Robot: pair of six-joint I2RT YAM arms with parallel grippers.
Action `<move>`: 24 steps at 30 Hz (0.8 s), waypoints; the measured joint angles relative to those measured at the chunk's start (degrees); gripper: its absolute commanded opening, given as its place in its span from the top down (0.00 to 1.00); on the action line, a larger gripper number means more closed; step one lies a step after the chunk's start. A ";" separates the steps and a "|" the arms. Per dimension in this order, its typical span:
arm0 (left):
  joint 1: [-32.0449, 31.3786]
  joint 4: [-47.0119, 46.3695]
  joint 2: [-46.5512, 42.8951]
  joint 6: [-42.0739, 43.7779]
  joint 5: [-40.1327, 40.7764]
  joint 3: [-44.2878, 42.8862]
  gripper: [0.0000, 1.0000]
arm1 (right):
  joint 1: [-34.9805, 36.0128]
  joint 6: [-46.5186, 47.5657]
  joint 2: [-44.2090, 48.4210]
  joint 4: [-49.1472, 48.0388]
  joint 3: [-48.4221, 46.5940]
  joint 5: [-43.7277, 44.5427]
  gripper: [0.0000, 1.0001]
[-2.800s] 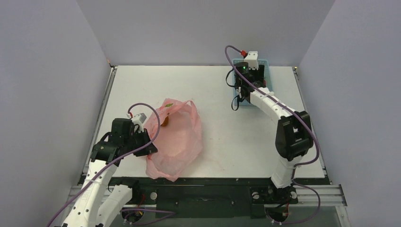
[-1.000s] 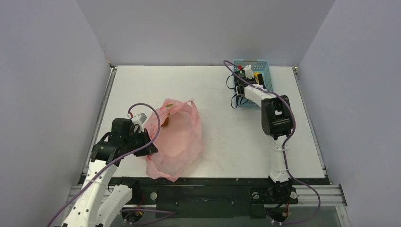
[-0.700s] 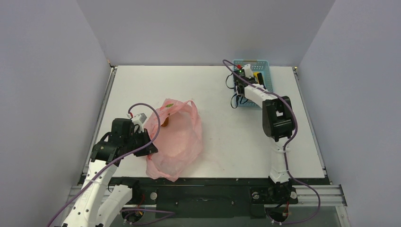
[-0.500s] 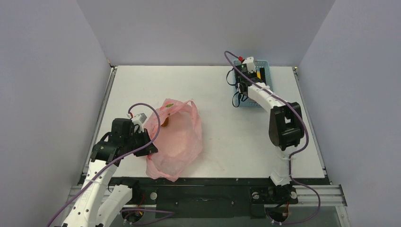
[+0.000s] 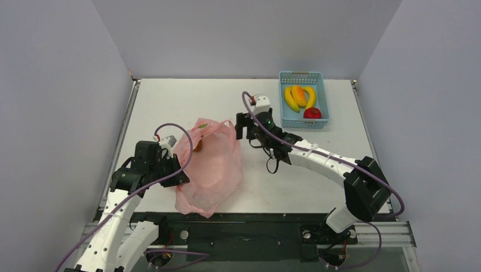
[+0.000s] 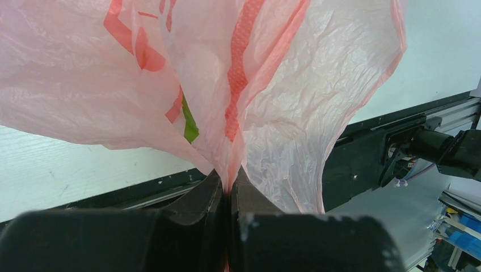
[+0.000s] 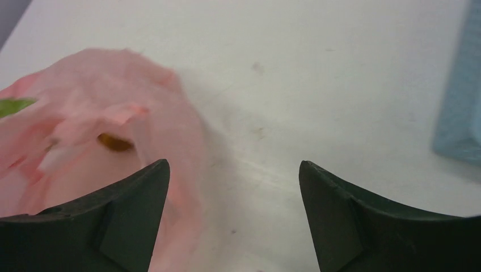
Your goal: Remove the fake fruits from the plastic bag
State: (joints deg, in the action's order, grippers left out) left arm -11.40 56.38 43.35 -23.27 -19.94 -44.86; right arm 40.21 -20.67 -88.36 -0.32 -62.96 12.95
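Note:
The pink plastic bag (image 5: pixel 210 164) lies crumpled at the left front of the table. My left gripper (image 5: pixel 180 177) is shut on its near-left edge; in the left wrist view the film (image 6: pixel 283 85) is pinched between the closed jaws of this gripper (image 6: pixel 230 181). A small brown fruit (image 5: pixel 198 146) shows at the bag's mouth and appears in the right wrist view (image 7: pixel 115 142) inside the pink film (image 7: pixel 85 147). My right gripper (image 5: pixel 244 127) hangs open and empty just right of the bag's mouth (image 7: pixel 233 164). Two bananas (image 5: pixel 290 97), a mango-like fruit (image 5: pixel 299 95) and a red apple (image 5: pixel 311 113) lie in the basket.
The light-blue slotted basket (image 5: pixel 303 74) stands at the back right of the table; its corner (image 7: pixel 459 113) shows in the right wrist view. Grey walls close the table on three sides. The black rail (image 6: pixel 385 147) runs along the near edge.
My right arm has swung from over the basket leftward to the bag's mouth, uncovering the fruits in the basket. The left gripper and the bag have not moved.

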 measured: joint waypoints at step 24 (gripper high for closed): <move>0.00 0.02 -0.35 -0.04 0.24 0.00 0.99 | 19.82 -5.64 -2.71 -13.64 3.15 10.27 0.26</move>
State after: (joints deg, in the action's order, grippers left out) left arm -11.40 56.40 43.00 -23.31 -19.70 -44.86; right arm 60.03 -26.30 -91.07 -13.96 -59.81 23.22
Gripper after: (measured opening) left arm 0.017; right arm 0.744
